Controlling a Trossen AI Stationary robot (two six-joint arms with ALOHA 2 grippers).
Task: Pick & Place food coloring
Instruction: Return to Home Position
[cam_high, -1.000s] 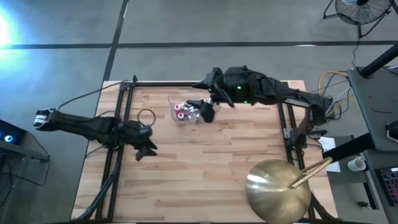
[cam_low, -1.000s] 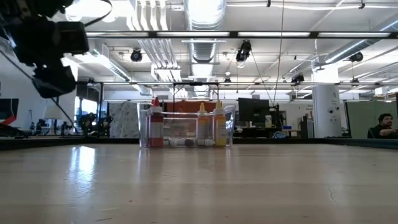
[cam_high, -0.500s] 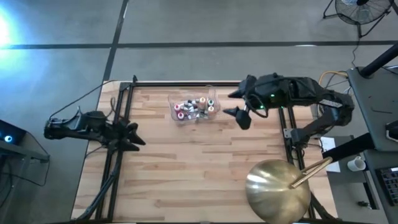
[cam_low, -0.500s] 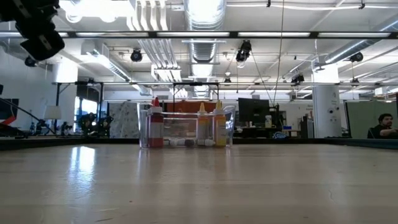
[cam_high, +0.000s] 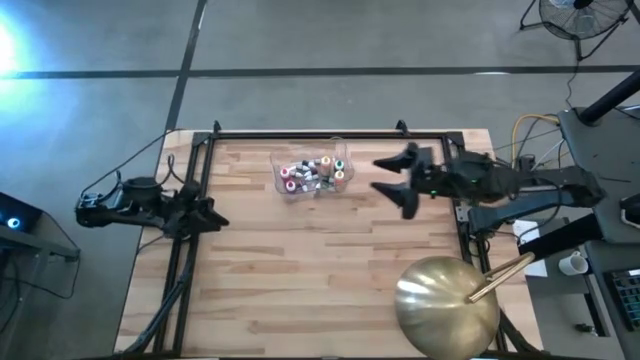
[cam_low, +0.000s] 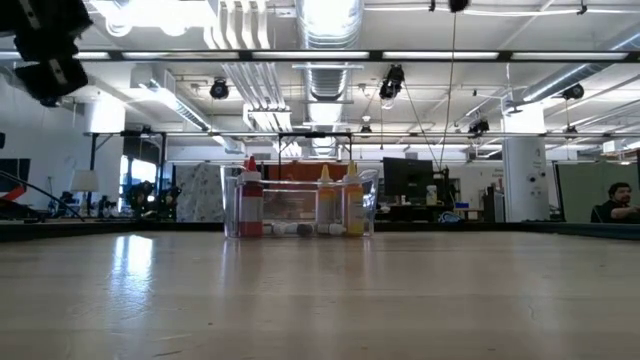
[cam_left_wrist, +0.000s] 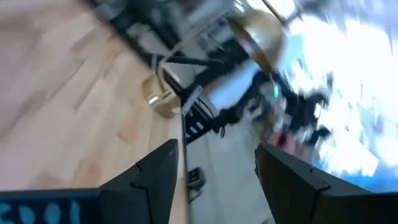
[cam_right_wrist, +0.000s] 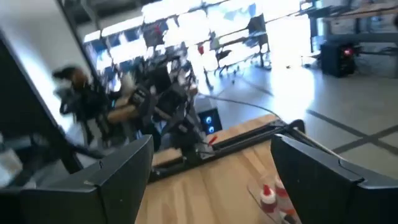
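The food coloring bottles, tiny with red, green, orange and white caps, lie and stand in a clear plastic tub at the table's far middle. In the low view the tub rests on its base, with red and yellow bottles upright inside. My right gripper is open, hovering right of the tub and apart from it. Its wrist view shows a few bottles low between the fingers. My left gripper is open at the table's left edge, holding nothing; its wrist view looks across the table.
A big gold dome with a wooden stick sits at the near right corner. Black frame rails run along the far, left and right sides of the wooden table. A person sits in the room beyond.
My right gripper has drawn back from the tub's right side toward the table's right edge, open. My left gripper has pulled back toward the left edge and slightly farther, rising in the low view. The tub has stayed where it was.
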